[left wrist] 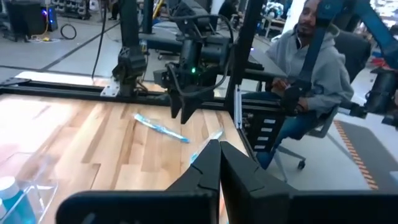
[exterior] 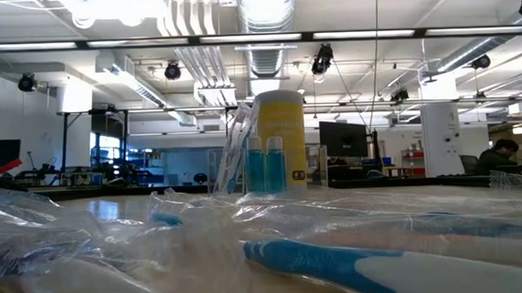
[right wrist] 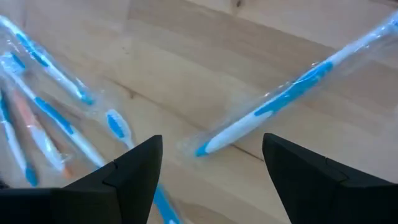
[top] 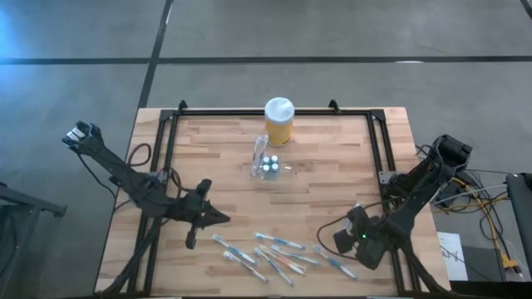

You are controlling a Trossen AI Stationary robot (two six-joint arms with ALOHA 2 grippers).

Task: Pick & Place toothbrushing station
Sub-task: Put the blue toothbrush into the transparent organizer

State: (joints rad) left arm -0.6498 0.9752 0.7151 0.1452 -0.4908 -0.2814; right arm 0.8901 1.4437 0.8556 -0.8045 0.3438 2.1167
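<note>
The toothbrushing station is a small see-through holder point(top: 268, 165) standing mid-table with blue tubes point(exterior: 265, 165) inside and a wrapped toothbrush point(exterior: 231, 152) leaning on its rim. Several wrapped toothbrushes point(top: 274, 253) lie flat near the front edge. My right gripper point(top: 337, 241) hangs open over their right end, pointing steeply down, and a blue-and-white wrapped toothbrush point(right wrist: 280, 102) lies on the wood below the gap between its fingers point(right wrist: 211, 155), untouched. My left gripper point(top: 220, 218) is shut on nothing, held level above the table left of the toothbrushes point(left wrist: 219, 163).
A tall yellow jar with a white lid point(top: 278, 120) stands just behind the holder at the far edge. A black frame point(top: 170, 133) rims the wooden table. A seated person point(left wrist: 311, 68) is beyond the table's right side. Bare wood lies between holder and toothbrushes.
</note>
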